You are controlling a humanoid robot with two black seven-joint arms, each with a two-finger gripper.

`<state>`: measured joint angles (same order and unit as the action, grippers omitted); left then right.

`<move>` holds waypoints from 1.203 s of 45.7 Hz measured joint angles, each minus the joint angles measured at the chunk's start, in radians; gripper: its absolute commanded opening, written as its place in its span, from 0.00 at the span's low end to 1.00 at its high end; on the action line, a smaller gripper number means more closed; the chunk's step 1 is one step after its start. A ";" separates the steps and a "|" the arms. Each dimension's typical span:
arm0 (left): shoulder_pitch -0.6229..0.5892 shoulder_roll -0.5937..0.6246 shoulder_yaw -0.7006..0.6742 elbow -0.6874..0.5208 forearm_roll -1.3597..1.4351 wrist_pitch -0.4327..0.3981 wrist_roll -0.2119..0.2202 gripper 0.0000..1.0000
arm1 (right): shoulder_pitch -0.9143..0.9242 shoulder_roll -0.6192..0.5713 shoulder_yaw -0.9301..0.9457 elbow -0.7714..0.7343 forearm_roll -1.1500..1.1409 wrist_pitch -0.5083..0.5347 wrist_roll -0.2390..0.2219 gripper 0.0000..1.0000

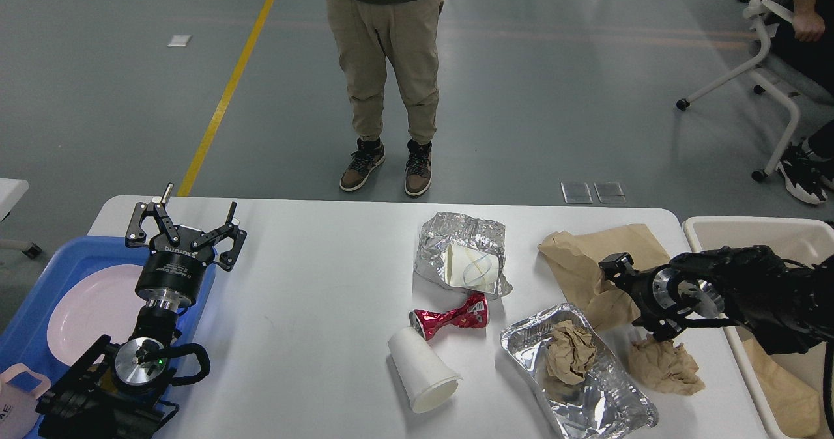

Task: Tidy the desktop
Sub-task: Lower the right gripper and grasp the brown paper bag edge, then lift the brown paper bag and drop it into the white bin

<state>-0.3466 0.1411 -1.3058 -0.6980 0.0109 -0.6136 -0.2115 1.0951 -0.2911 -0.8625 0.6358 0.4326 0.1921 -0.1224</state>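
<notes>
The white desktop [313, 283] carries litter on its right half. There lie a brown paper bag [589, 266], a crumpled brown paper ball [668, 366], and a foil tray [586, 377] holding another crumpled paper [568, 353]. Left of these are a crushed red can [449, 316], a white paper cup [422, 368] on its side and a foil wrap [464, 234] with a cup [472, 266] in it. My right gripper [635, 297] is open, low over the bag's near edge, its lower finger at the paper ball. My left gripper [186, 221] is open and holds nothing.
A beige bin [749, 229] with brown paper inside stands off the table's right end. At the left, a blue tray [39, 283] holds a pink plate [91, 309] and a pink cup [19, 396]. A person [384, 68] stands beyond the far edge.
</notes>
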 measured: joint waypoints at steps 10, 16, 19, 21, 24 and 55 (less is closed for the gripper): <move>0.000 0.000 -0.001 0.000 0.000 0.000 0.000 0.96 | 0.008 -0.006 0.023 0.011 0.009 -0.005 -0.002 0.00; 0.000 0.000 0.000 0.000 0.000 0.000 0.001 0.96 | 0.010 -0.007 0.026 0.023 0.009 -0.003 -0.004 0.00; 0.000 0.000 0.000 0.000 0.000 0.000 0.001 0.96 | 0.011 -0.007 0.026 0.024 0.008 -0.003 -0.009 0.00; 0.000 0.000 0.000 0.000 0.000 0.000 0.001 0.96 | 0.011 -0.006 0.027 0.026 0.008 -0.003 -0.011 0.00; 0.000 0.000 0.000 0.000 0.000 0.000 0.001 0.96 | 0.011 -0.006 0.027 0.029 0.011 -0.003 -0.012 0.00; 0.000 0.000 -0.001 0.000 0.000 0.000 0.001 0.96 | 0.122 -0.096 0.023 0.166 -0.001 0.005 -0.013 0.00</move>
<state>-0.3467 0.1411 -1.3068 -0.6977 0.0107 -0.6136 -0.2101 1.2167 -0.3868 -0.8394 0.8017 0.4320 0.1970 -0.1357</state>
